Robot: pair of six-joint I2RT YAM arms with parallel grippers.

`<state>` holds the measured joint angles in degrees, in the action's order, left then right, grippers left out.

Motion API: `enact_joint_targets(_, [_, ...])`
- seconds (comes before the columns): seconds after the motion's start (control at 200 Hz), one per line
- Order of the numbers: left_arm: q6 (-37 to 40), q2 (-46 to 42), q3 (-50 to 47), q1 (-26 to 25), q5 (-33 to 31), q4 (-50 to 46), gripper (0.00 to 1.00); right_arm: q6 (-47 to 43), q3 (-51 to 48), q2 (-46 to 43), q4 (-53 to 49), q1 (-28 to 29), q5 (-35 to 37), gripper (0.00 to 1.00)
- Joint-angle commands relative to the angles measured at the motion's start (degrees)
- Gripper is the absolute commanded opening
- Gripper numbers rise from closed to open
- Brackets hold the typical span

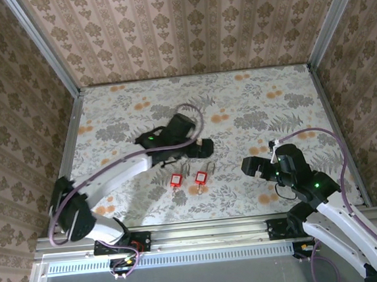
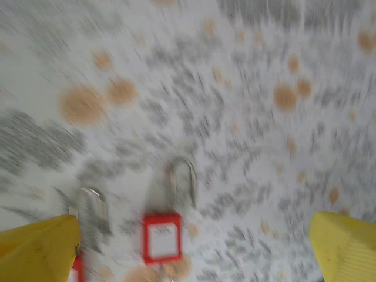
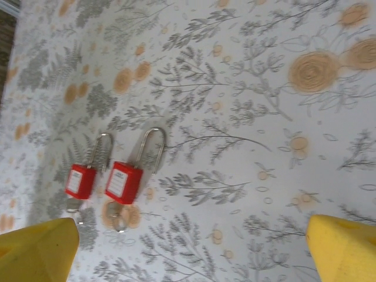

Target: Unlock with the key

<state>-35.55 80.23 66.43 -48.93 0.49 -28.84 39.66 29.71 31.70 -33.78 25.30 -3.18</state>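
A red padlock [image 1: 177, 180] and a second padlock [image 1: 200, 177], each with a rectangular body and a curved steel shackle, lie flat side by side on the floral-printed bench [image 1: 271, 107], toward the middle of its near edge. A small metal key [image 3: 117, 216] sits at the base of each. The left gripper [image 2: 191, 252] and the right gripper [image 3: 191, 249] each have their yellow fingers spread wide, holding nothing.

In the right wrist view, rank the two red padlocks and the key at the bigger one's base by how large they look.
1. The padlock on the picture's right looks largest, though it may only be nearer the camera.
2. The padlock on the picture's left.
3. The key, clearly smallest.
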Motion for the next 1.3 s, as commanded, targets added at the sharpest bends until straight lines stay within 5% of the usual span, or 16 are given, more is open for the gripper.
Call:
enact_joint_targets(0.0, [8.56, -8.19, -6.25, 7.67, -7.18, 8.07, 1.0, -4.77, 1.44, 0.99, -5.16, -0.85, 9.37, 1.0])
enact_joint_targets(0.15, [14.4, -16.0, -18.9, 25.78, -7.44, 21.06, 1.0, -10.31, 2.32, 5.56, -1.3, -2.54, 22.9, 1.0])
enact_joint_targets(0.275, [18.43, -17.27, -28.65, 36.37, -10.27, 31.18, 1.0, -14.37, 3.18, 10.03, 7.53, -9.36, 26.01, 1.0])
enact_joint_targets(0.38, [25.56, -19.06, -38.32, 38.59, -10.98, 45.33, 1.0, -19.5, 1.71, 15.33, 17.51, -13.54, 32.0, 1.0])
enact_joint_targets(0.565, [34.49, -17.57, -47.06, 41.91, -10.2, 63.28, 1.0, -31.68, -13.71, 21.87, 57.79, -16.07, 29.65, 1.0])
enact_joint_targets(0.86, [38.44, -0.34, -52.87, 48.15, -1.35, 89.17, 1.0, -36.35, -19.35, 35.6, 86.09, -19.52, 26.12, 1.0])
enact_joint_targets(0.97, [38.5, 11.32, -53.64, 50.08, 5.13, 103.12, 1.0, -38.51, -18.1, 44.02, 95.51, -20.21, 19.66, 1.0])
enact_joint_targets(1.135, [37.72, 9.05, -49.03, 51.26, 6.89, 91.49, 1.0, -36.36, -12.44, 57.58, 97.44, -21.45, 20.92, 1.0])
enact_joint_targets(1.205, [37.71, 9.0, -44.44, 51.29, 6.29, 82.61, 1.0, -33.83, -6.58, 54.94, 81.11, -22.95, 20.16, 1.0])
enact_joint_targets(1.295, [38.78, 8.9, -43.58, 49.38, 2.91, 80.56, 1.0, -34.81, -7.96, 55.95, 85.79, -22.49, 20.42, 1.0])
